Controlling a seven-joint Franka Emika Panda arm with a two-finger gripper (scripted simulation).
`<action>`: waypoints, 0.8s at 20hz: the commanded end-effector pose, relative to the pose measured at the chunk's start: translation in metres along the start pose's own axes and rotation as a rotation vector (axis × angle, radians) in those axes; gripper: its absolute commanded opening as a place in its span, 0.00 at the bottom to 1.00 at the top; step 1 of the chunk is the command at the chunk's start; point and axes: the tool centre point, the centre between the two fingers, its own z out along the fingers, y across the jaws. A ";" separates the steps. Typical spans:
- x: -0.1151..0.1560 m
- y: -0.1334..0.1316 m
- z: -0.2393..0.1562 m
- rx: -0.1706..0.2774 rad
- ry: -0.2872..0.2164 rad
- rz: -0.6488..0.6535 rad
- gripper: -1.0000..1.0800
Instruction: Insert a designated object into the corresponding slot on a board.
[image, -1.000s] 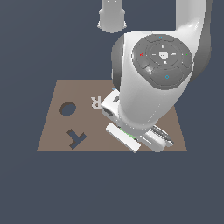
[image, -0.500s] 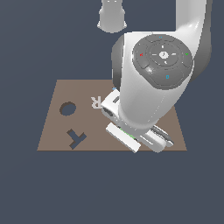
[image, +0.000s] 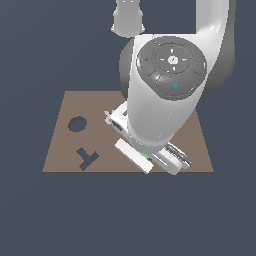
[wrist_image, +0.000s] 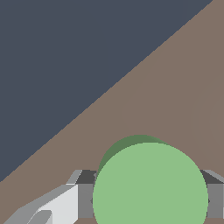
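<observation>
The green disc (wrist_image: 151, 186) fills the lower part of the wrist view, held flat between my two grey fingers (wrist_image: 85, 197), over the brown board (wrist_image: 183, 87). My gripper (wrist_image: 151, 203) is shut on its edges. In the exterior view the gripper (image: 150, 160) sits low over the board's (image: 65, 107) near edge, right of centre, and only a sliver of green (image: 145, 156) shows under it. The round slot (image: 77, 124) is open at the exterior view's left, well apart from the gripper.
A dark T-shaped cut-out (image: 87, 158) lies just in front of the round slot. My white arm (image: 160, 100) hides the board's middle and right part. The board's edge against the dark ground (wrist_image: 65, 65) runs diagonally through the wrist view.
My arm has shifted a little toward the exterior view's left and now hides part of the light mark on the board. The gripper's hold on the disc is unchanged.
</observation>
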 end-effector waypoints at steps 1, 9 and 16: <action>0.012 0.016 -0.001 0.000 0.001 0.052 0.00; 0.052 0.097 -0.004 0.001 0.002 0.308 0.00; 0.068 0.176 -0.007 0.002 0.001 0.535 0.00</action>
